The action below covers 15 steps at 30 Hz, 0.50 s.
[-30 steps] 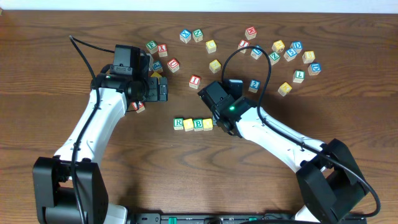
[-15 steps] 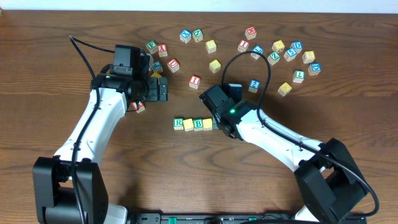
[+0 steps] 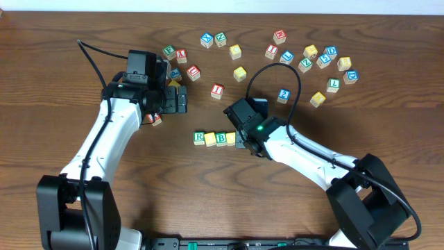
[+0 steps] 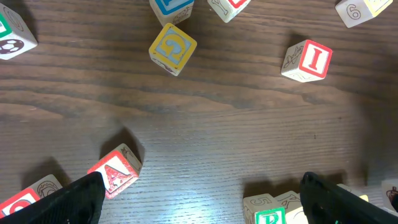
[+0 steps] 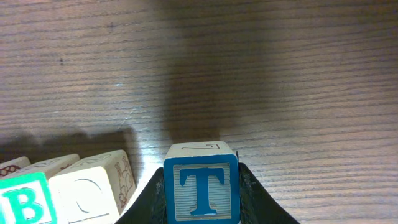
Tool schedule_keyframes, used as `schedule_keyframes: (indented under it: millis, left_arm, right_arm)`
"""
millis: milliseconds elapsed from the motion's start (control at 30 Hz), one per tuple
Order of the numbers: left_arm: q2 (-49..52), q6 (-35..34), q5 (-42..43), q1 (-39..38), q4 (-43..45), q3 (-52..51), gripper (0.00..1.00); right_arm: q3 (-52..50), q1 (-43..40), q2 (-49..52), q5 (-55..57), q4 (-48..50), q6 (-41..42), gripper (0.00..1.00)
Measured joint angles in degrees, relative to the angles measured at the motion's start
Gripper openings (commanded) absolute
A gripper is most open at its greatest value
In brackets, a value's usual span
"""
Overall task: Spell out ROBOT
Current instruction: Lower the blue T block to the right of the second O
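Observation:
A row of blocks lies mid-table: green R (image 3: 199,138), yellow O (image 3: 210,139), green B (image 3: 221,138), yellow O (image 3: 232,138). My right gripper (image 3: 244,141) is at the row's right end; its jaws are hidden under the arm in the overhead view. In the right wrist view it (image 5: 201,199) is shut on a blue T block (image 5: 201,186), just right of the last O (image 5: 93,186), with the B (image 5: 18,202) at the left edge. My left gripper (image 3: 182,102) is open and empty, and in the left wrist view (image 4: 202,205) it is above bare wood.
Several loose letter blocks are scattered along the back, such as a red I (image 3: 217,89) and a yellow block (image 3: 240,73). A red A block (image 4: 115,171) lies by my left finger and the green R (image 4: 270,213) by my right finger. A yellow G block (image 4: 172,48) lies ahead.
My right arm has moved slightly down and left, bringing the T block closer to the row's right end. The left arm and the row have not moved.

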Motion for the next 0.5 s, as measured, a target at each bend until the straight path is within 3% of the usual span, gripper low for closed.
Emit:
schedule_keyframes:
  millis: [500]
  left_arm:
    - [0.0, 0.0, 0.0, 0.0, 0.0, 0.0, 0.98]
  right_arm:
    - [-2.6, 1.2, 0.0, -2.6, 4.2, -1.1, 0.11]
